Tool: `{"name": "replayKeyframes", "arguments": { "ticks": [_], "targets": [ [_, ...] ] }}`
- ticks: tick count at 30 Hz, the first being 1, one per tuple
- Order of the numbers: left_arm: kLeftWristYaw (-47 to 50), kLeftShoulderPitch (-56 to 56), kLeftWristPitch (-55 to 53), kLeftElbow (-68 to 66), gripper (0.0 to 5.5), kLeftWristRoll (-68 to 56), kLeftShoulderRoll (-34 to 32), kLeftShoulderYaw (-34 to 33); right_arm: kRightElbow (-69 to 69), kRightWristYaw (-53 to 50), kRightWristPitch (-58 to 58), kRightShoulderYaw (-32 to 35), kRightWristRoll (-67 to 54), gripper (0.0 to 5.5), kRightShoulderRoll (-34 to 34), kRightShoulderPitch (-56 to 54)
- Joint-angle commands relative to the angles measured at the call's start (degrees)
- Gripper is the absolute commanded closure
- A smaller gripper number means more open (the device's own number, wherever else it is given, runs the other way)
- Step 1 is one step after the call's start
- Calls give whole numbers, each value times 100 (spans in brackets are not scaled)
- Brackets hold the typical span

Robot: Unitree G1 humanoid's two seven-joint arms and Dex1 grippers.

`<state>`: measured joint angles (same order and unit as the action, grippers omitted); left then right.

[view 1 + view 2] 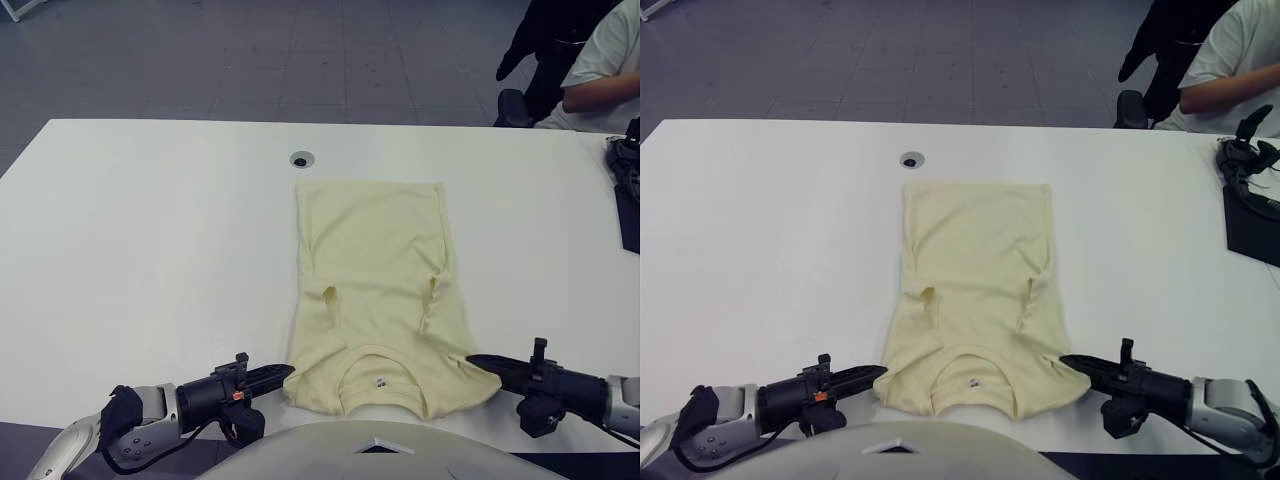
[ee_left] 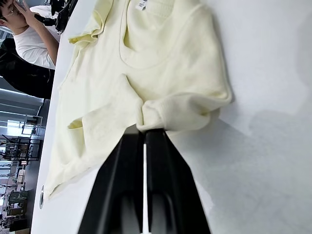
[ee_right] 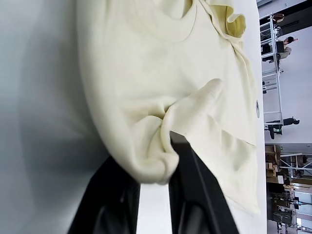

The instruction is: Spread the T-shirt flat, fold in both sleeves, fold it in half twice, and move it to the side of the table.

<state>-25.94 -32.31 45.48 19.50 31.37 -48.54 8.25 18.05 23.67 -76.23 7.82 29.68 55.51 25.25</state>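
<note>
T-shirt [image 1: 375, 290] shoulders pinched: left gripper [image 1: 285, 372], right gripper [image 1: 475, 360].

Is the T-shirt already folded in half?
No, the T-shirt lies at full length, collar near the robot and hem at the far end.

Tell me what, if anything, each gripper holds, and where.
Both hold the pale yellow fabric T-shirt: left gripper jaws pinch the shoulder corner on its side, right gripper jaws the other shoulder corner.

T-shirt [image 1: 375, 290]: soft matt knit cloth. Table [image 1: 150, 250]: smooth, faintly glossy. Left claw [image 1: 283, 372], right claw [image 1: 478, 361]: matt black.
</note>
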Motion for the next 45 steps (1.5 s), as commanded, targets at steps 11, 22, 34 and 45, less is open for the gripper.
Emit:
{"name": "replayKeyframes", "arguments": {
  "ticks": [11, 22, 34, 45],
  "targets": [
    [-1824, -1454, -2004, 1092, 550, -3356, -1180, -565, -2515, 3086, 4245, -940, -6581, 549, 1639, 1509],
    [-4208, -3546, -2850, 2180, 550, -5866, -1273, -3546, -4180, 5540, 7064, 1425, -9056, 549, 1144, 2888],
    [-4090, 19, -4335, 1752, 550, -5674, -1725, -2409, -3986, 5135, 7851, 819, -7625, 549, 295, 485],
    [-3036, 4151, -5200, -414, 550, -4196, -72, -182, -1630, 4422, 7743, -285, -6125, 549, -828, -3020]
  ]
}}
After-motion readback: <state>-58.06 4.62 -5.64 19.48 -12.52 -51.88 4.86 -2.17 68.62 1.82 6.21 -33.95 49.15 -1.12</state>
